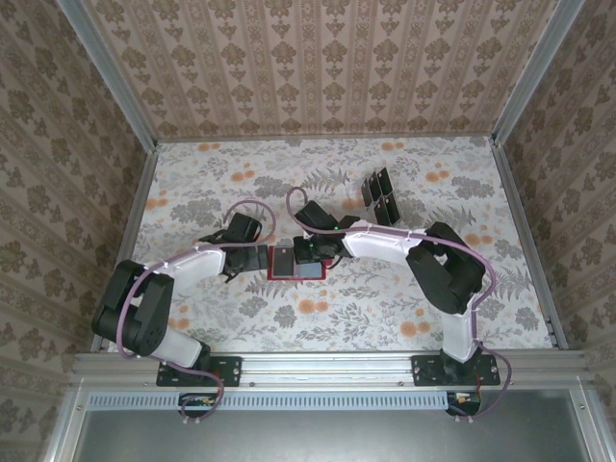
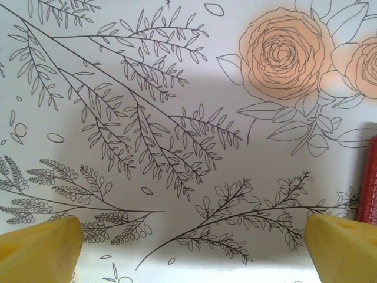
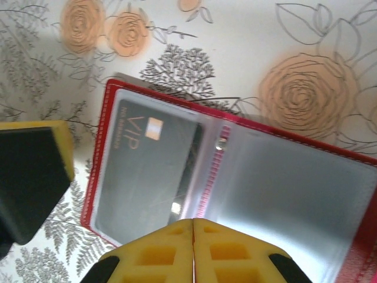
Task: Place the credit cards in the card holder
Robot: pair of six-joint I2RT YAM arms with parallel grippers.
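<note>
Small red folding wallet point(image 3: 283, 188) is lying open and flat on the floral-print table point(image 1: 192, 192), pale see-through pockets facing up. There's a thin dark grey "VIP" card point(image 3: 147, 177) sitting in one pocket. From above, the wallet's long axis runs left-right with the spine crossways, and the card lies lengthwise along the spine. The right gripper point(image 3: 193, 250) is over the wallet's middle, yellow pads pressed together with nothing between them. The left gripper point(image 2: 191, 250) hangs just off the wallet's left edge, spread wide and empty.
</note>
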